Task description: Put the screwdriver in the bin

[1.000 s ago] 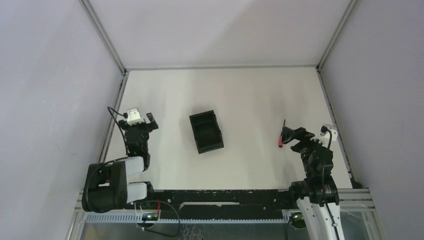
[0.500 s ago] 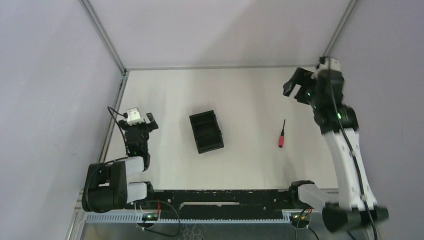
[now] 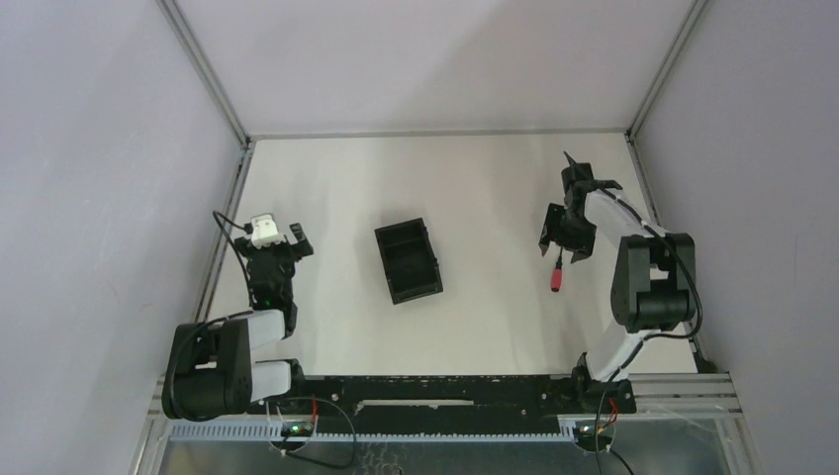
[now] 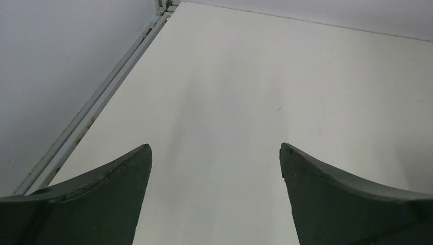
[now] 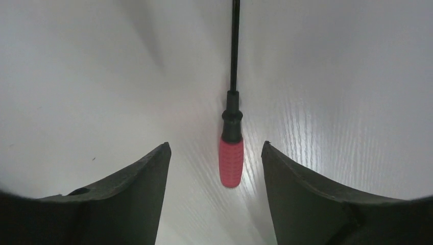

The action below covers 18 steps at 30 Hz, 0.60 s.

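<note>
The screwdriver [image 3: 557,278], with a red handle and a thin dark shaft, lies on the white table at the right, shaft pointing to the back. In the right wrist view the screwdriver [image 5: 231,162] lies between my fingers, its handle end reaching in past the fingertips and touching neither. My right gripper [image 3: 564,245] [image 5: 215,144] is open and hangs over it. The black bin [image 3: 408,260] with an inner divider sits mid-table, well left of the screwdriver. My left gripper [image 3: 295,240] [image 4: 214,148] is open and empty at the left edge, over bare table.
Grey walls and metal frame rails [image 3: 226,233] enclose the table on the left, back and right. The right arm's elbow [image 3: 653,287] stands near the right rail. A black rail with cables [image 3: 425,391] runs along the near edge.
The right arm rose from the near right, swung high toward the back right corner, then came down with its open gripper over the screwdriver. Screwdriver, bin and left arm have not moved.
</note>
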Each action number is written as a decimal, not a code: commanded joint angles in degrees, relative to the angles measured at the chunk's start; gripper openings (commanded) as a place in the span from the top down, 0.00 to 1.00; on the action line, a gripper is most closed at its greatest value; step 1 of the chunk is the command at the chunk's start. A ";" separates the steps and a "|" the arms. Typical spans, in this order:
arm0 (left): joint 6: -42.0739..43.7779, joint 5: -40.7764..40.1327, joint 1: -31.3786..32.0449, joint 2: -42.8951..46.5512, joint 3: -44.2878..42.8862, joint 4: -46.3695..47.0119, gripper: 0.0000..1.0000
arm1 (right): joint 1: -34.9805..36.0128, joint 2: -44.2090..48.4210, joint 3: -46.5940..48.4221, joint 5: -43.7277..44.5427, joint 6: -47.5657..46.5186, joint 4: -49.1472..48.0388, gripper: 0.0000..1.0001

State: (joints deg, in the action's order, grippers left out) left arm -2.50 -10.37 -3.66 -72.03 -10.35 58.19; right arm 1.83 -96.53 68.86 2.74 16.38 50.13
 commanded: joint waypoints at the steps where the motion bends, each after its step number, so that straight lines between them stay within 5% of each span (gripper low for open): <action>1: 0.92 -0.13 0.23 -0.04 -0.81 2.27 0.00 | -0.59 -4.71 -2.49 -0.36 -1.11 -4.75 0.30; 8: 0.93 -0.11 0.22 -0.06 -0.77 2.27 0.00 | -0.75 -8.69 -5.19 -0.51 -1.86 -8.51 0.52; 12: 0.96 -0.10 0.23 -0.04 -0.79 2.27 0.00 | -0.86 -8.42 -4.60 0.20 -2.93 -7.50 1.00; 18: 0.92 -0.10 0.24 -0.04 -0.80 2.27 0.00 | -0.68 -0.34 5.80 1.89 -5.00 6.40 1.00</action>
State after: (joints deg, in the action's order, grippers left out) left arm -2.50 -10.37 -3.66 -72.03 -10.35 58.22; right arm 1.26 -103.28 66.54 2.39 13.45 48.07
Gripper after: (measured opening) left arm 0.996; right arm 0.038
